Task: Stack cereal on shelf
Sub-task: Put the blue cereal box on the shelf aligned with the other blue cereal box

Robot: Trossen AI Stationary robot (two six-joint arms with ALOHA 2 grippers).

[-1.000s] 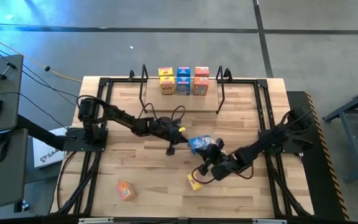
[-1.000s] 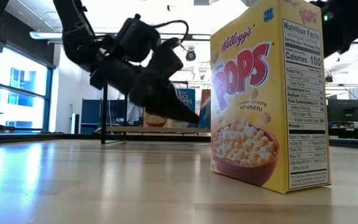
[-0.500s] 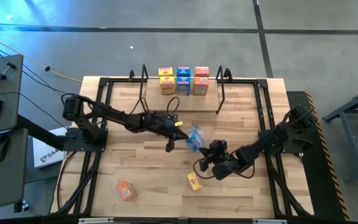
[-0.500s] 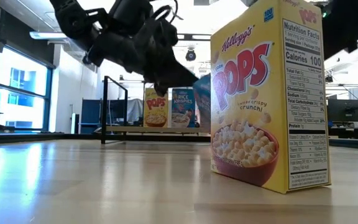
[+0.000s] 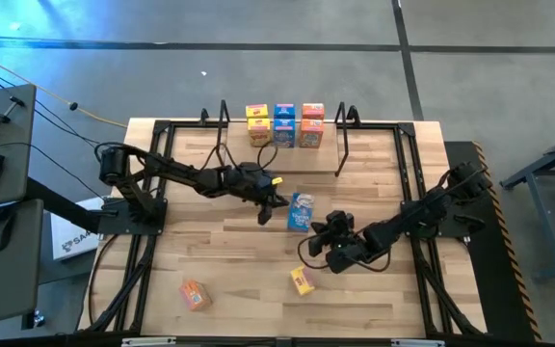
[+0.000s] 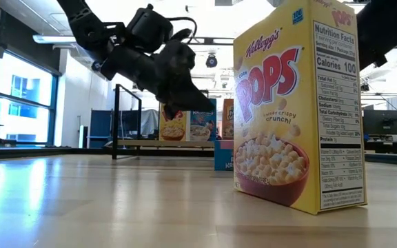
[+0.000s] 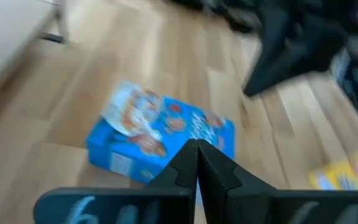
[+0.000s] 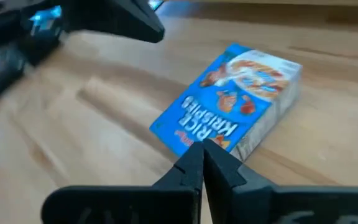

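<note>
Currently: blue cereal box [image 5: 300,211] lies flat mid-table, free for pickup; left gripper [image 5: 264,214] and right gripper [image 5: 318,231] flank it, both closed, empty.

Yellow box [image 6: 299,103] cut off at frame top, hides most of blue box [image 6: 223,154]; shelf box [image 5: 284,125] print unreadable.

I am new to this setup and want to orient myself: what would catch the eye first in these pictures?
First, the blue box lying flat mid-table, between the shut left gripper and the shut right gripper, neither holding it. Next, six boxes standing in two rows on the shelf at the far edge. In the low view, a yellow box stands upright close to the camera; in the high view, an orange box lies near the front left.
</note>
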